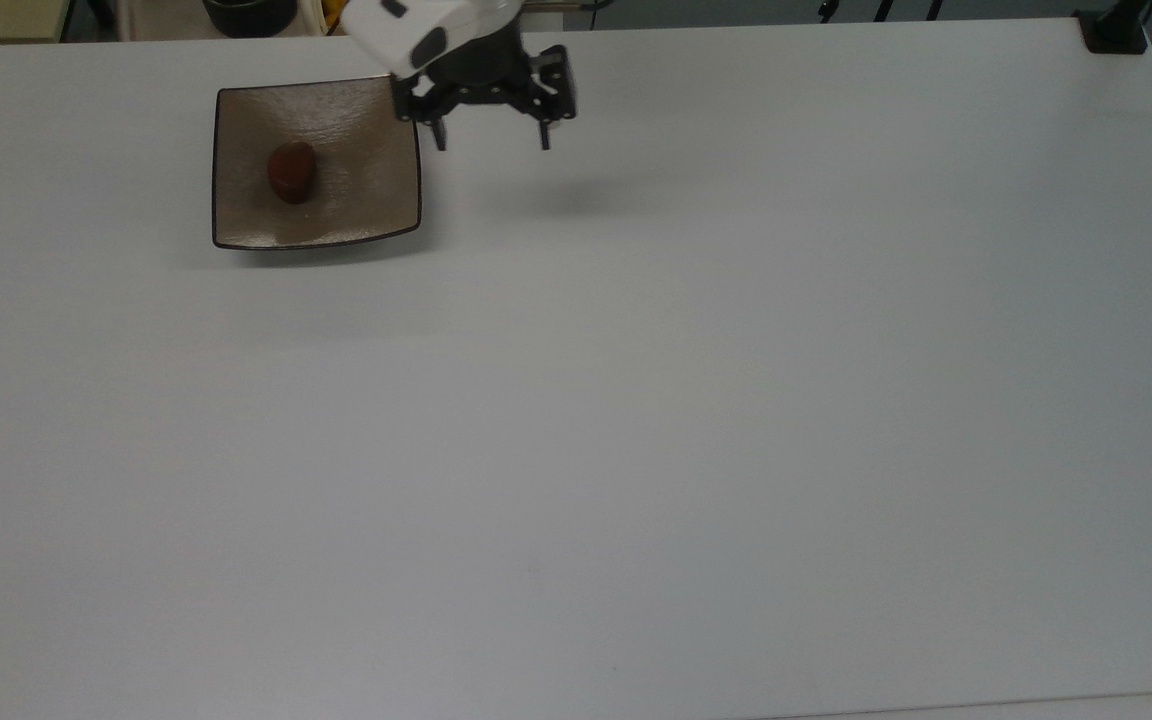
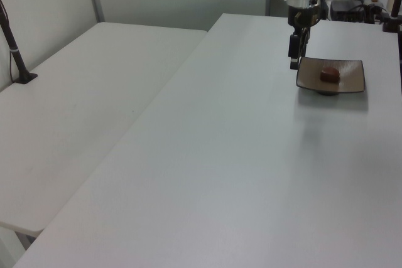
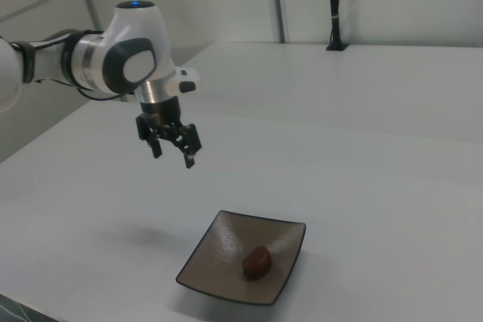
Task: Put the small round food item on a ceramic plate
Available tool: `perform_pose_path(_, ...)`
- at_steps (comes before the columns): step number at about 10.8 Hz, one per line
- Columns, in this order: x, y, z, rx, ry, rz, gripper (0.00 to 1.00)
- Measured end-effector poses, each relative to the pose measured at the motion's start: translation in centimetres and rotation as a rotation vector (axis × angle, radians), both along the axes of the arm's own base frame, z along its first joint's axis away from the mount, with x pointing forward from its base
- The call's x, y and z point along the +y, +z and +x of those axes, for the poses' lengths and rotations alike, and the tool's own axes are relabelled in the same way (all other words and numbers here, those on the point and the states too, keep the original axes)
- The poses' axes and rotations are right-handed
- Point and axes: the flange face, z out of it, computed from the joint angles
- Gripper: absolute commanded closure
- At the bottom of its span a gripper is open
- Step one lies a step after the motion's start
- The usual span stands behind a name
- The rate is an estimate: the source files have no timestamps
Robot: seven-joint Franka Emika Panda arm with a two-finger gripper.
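White tabletop point(image 1: 696, 420) fills most of the scene, broad and bare, with a second pale table point(image 2: 75, 105) standing beside it in the left view and a dark post point(image 3: 332, 5) rising at the far edge in the right view. Next in size is the robot arm point(image 3: 113, 62), white with dark joints, reaching over the table from about ten o'clock in the right view. Its gripper point(image 1: 491, 140) hangs in the air above the bare surface with the two black fingers point(image 1: 439, 137) spread wide apart and nothing between them; in the top view it sits just past the plate's upper right corner, at about two o'clock from the plate's centre. Smaller again is the plate point(image 1: 366, 200), square, glossy brown with a thin dark rim and upturned corners, resting flat near the top view's upper left. Smallest is the food item point(image 1: 291, 172), a dark reddish-brown rounded lump lying on the plate, slightly toward nine o'clock of its centre in the top view, well apart from the gripper.
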Motion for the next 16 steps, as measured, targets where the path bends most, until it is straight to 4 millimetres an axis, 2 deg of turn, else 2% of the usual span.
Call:
perform_pose_path(2, 3.3, 0.4, -0.7, 0.001, 0.0, -0.001, 0.0)
perform_pose_path(3, 4.1, 0.3, -0.9, 0.003, 0.005, -0.004, 0.0)
perform_pose_path(4, 4.0, 0.3, -0.9, 0.001, 0.007, -0.012, 0.0)
perform_pose_path(8, 2.6, 0.3, -0.6, -0.011, 0.015, -0.076, 0.0)
perform_pose_path(11, 0.3, 0.2, -0.3, -0.009, -0.011, -0.087, 0.0)
perform_pose_path(14, -3.5, 0.3, 0.1, -0.008, -0.018, -0.086, 0.0)
perform_pose_path(16, -4.2, 0.4, 0.2, -0.009, -0.017, -0.086, 0.0)
